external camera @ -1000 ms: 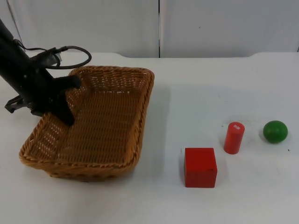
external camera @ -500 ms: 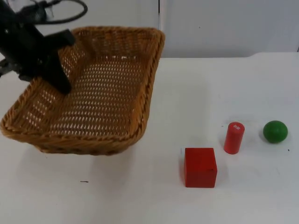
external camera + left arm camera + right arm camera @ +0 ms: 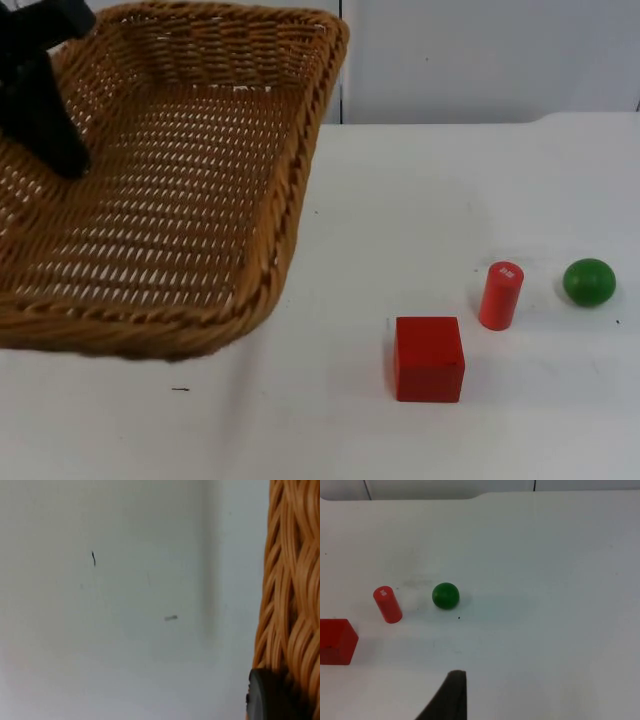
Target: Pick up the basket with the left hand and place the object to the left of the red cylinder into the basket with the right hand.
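Observation:
My left gripper (image 3: 48, 125) is shut on the left rim of the woven brown basket (image 3: 296, 185) and holds it in the air above the table's left side, tilted. The left wrist view shows the basket's weave (image 3: 290, 580) beside a black fingertip (image 3: 267, 695). On the table stands a red cylinder (image 3: 500, 295), with a red cube (image 3: 429, 358) to its left and slightly nearer. The right wrist view shows the cube (image 3: 335, 641) and the cylinder (image 3: 387, 604), both well away from the right gripper (image 3: 451, 696), which waits above the table.
A green ball (image 3: 588, 281) lies just right of the cylinder; the right wrist view also catches the ball (image 3: 445, 595). The grey partition wall (image 3: 480, 60) closes the table's far edge. White table top (image 3: 400, 200) lies between basket and blocks.
The left gripper has lifted the basket off the table, up and to the left. The cube, cylinder and ball have not moved.

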Available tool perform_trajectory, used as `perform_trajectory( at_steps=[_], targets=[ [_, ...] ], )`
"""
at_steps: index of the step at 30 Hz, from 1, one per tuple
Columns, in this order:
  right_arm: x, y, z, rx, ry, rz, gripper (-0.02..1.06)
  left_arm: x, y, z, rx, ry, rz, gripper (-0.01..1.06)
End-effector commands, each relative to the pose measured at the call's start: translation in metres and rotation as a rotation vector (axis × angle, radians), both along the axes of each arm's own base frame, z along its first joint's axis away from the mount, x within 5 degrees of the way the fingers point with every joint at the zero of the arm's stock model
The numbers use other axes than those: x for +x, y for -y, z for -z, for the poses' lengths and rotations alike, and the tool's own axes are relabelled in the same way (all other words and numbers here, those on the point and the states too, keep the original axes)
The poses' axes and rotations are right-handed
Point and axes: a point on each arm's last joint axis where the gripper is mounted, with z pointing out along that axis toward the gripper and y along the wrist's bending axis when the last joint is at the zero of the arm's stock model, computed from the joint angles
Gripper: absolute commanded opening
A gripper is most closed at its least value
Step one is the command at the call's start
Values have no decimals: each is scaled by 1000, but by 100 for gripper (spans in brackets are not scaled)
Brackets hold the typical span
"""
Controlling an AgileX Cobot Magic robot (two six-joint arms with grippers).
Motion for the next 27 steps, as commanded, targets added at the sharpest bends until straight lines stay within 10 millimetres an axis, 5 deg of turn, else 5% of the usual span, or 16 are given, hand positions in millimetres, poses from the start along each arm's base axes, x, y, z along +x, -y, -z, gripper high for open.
perform_trajectory(
  at_steps=[1, 11, 27],
  targets=[
    [0, 0, -1, -6, 12, -9, 105, -13, 4, -9, -27, 0, 0, 0],
    [0, 0, -1, -6, 12, -9, 105, -72, 1, -20, -16, 11, -7, 0],
    [0, -1, -2, 1, 24, -13, 105, -78, 3, -26, -41, 31, -14, 0]
  ],
)
